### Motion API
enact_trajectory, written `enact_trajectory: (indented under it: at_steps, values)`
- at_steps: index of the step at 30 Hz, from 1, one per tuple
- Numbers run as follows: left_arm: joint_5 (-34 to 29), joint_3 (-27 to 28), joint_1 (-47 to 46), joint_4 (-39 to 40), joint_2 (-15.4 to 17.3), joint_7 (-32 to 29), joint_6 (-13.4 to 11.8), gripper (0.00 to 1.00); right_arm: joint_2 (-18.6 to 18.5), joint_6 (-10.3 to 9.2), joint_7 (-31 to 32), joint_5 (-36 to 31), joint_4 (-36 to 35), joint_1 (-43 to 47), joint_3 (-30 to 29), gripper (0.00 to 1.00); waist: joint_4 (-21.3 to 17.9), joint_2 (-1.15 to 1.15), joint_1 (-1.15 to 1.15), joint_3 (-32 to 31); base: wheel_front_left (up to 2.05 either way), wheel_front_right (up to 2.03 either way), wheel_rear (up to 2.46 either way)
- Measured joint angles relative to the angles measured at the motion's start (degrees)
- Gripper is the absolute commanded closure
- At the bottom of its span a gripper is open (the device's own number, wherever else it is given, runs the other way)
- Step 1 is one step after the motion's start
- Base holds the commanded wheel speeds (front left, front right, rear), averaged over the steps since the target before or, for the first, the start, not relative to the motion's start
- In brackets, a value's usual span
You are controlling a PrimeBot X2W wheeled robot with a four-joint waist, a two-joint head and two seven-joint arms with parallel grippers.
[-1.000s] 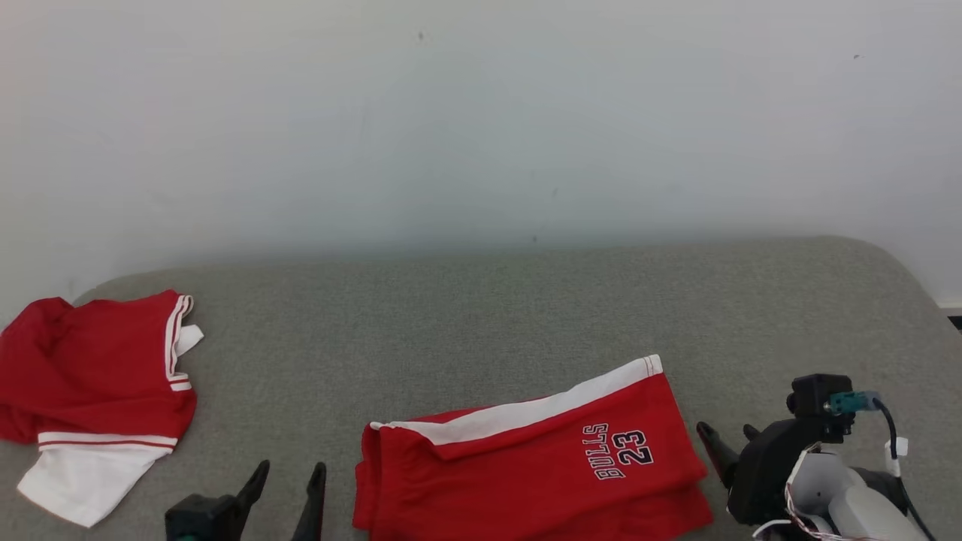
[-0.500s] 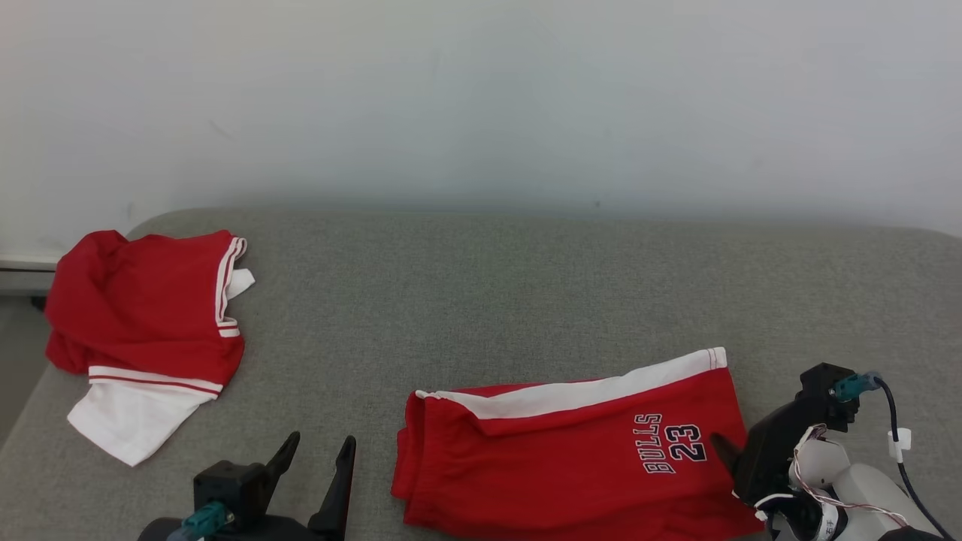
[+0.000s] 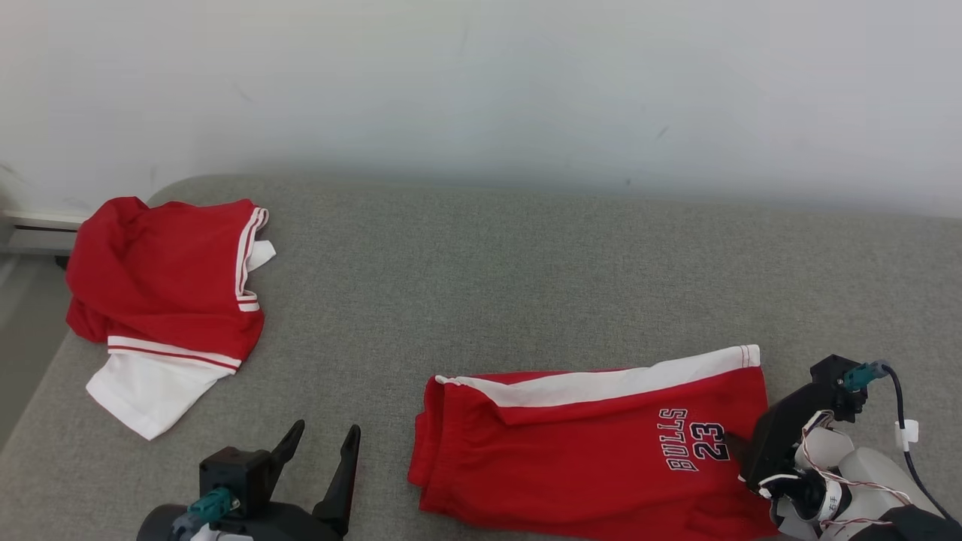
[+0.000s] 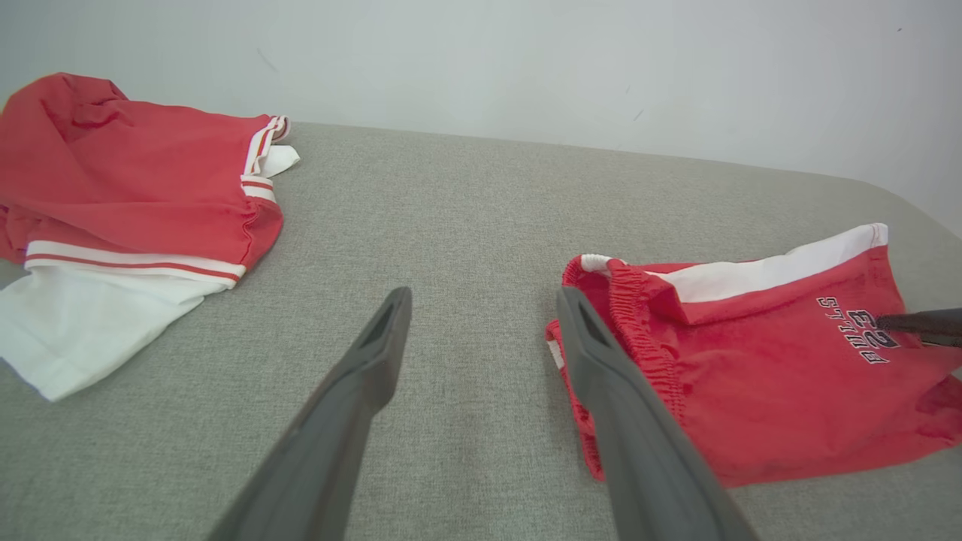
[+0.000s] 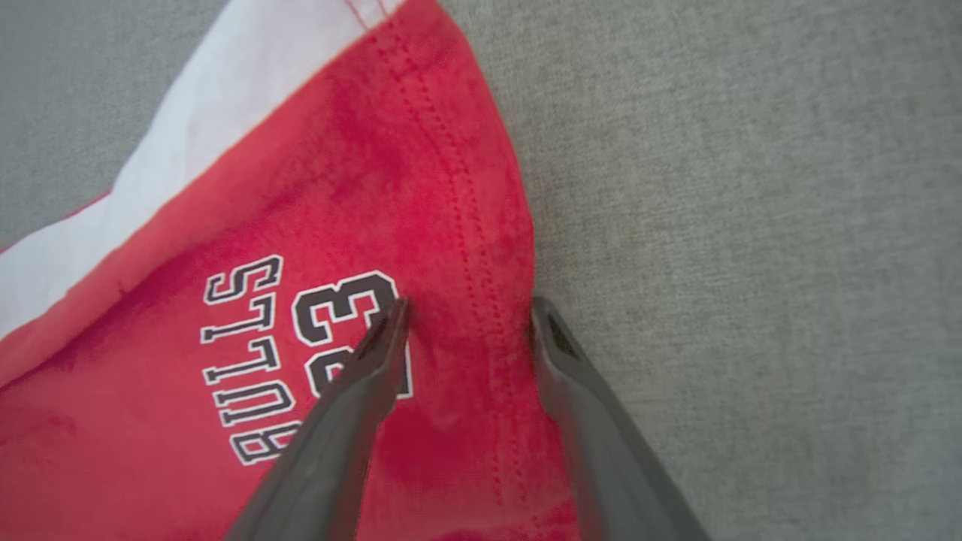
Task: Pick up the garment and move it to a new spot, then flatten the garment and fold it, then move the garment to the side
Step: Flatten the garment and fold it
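Under the right gripper (image 5: 470, 308), jaws spread astride the hem (image 5: 481, 188), the shorts (image 3: 571, 443) lie flat and apparently folded, so probably only moving them aside remains; the left gripper (image 3: 326, 428), spread, hovers beside the waistband (image 4: 639, 323).

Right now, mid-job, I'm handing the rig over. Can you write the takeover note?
Left gripper: open, empty, over the cushion, just left of the waistband of the shorts.
Right gripper: open, fingers straddling the shorts' hem beside the "23" print, not clamped.
Shorts: lying flat at the cushion's near edge, right of centre.
Jersey: crumpled, far left.
Done: shorts look flattened and folded.
Left: close on the hem and move the shorts aside.
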State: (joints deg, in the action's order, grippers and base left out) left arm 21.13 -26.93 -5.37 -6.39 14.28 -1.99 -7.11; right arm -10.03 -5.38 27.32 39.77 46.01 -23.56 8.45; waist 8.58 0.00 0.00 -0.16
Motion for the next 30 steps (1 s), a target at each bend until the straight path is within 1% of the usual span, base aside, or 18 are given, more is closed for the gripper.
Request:
enact_trajectory:
  at_steps: [1,2,4,5,6,7,13,16,19,20,25,30]
  values:
    - [-0.02,0.01,-0.05,-0.01,0.03,-0.01,0.0,0.0,0.02,-0.21,0.42,0.01,0.45,-0.32,0.03,0.2,0.08,0.0,0.0,0.06,0.0,0.0,0.0]
    - [-0.02,0.02,-0.11,-0.02,0.02,-0.07,0.0,0.0,-0.01,-0.21,0.67,0.01,0.68,-0.43,0.16,0.21,0.13,0.0,0.0,0.09,0.0,0.0,0.0]
    - [-0.02,0.05,-0.21,-0.02,0.03,-0.34,0.0,0.0,-0.01,-0.21,0.94,0.01,1.23,-0.5,0.29,0.35,0.23,0.0,0.0,0.12,0.0,0.0,0.0]
    - [-0.02,0.09,-0.25,-0.03,0.04,-0.34,0.0,0.0,-0.04,-0.23,0.93,0.0,1.53,-0.54,0.27,0.52,0.26,0.0,0.0,0.13,0.0,0.0,0.0]
    - [-0.02,0.12,-0.34,-0.04,0.05,-0.34,0.0,0.0,-0.08,-0.24,0.93,0.01,1.85,-0.58,0.12,0.73,0.28,0.0,0.0,0.13,0.0,0.0,0.0]
    - [-0.02,0.15,-0.52,-0.08,0.07,-0.35,0.0,0.0,-0.1,-0.24,0.94,0.03,2.07,-0.59,0.03,1.0,0.3,0.0,0.0,0.12,0.0,0.0,0.0]
    - [-0.02,0.46,-0.91,-0.19,0.11,-0.42,0.0,0.0,0.48,-0.25,0.96,1.23,3.31,-1.31,-0.96,1.0,0.21,0.0,0.0,-0.11,0.0,0.0,0.0]
    - [-0.02,0.81,-0.9,-0.34,0.29,-0.42,0.0,0.0,0.89,-0.67,0.89,1.69,4.0,-1.73,-1.8,1.0,-0.02,0.0,0.0,-0.5,0.0,0.0,0.0]
    - [-0.02,0.83,-0.82,-0.36,0.31,-0.42,0.0,0.0,0.53,-0.69,0.53,2.34,4.27,-1.73,-3.23,1.0,-0.31,0.0,0.0,-1.01,0.0,0.0,0.0]
    - [-0.02,0.83,-0.69,-0.36,0.35,-0.42,0.0,0.0,-0.98,-0.75,0.01,2.49,4.37,-1.73,-3.98,1.0,-0.56,0.0,0.0,-1.39,0.0,0.0,0.0]
    - [0.0,0.86,0.73,-0.16,0.37,-0.31,0.0,0.0,-5.86,-1.19,-1.13,2.47,4.45,-1.95,-5.98,1.0,-1.6,0.0,0.0,-2.25,0.0,0.0,0.0]
    - [0.05,0.51,1.58,0.03,0.16,-0.3,0.0,0.0,-9.71,-1.26,-2.18,-0.47,3.92,-1.8,-4.98,1.0,-2.66,0.0,0.0,-3.22,0.0,0.0,0.0]
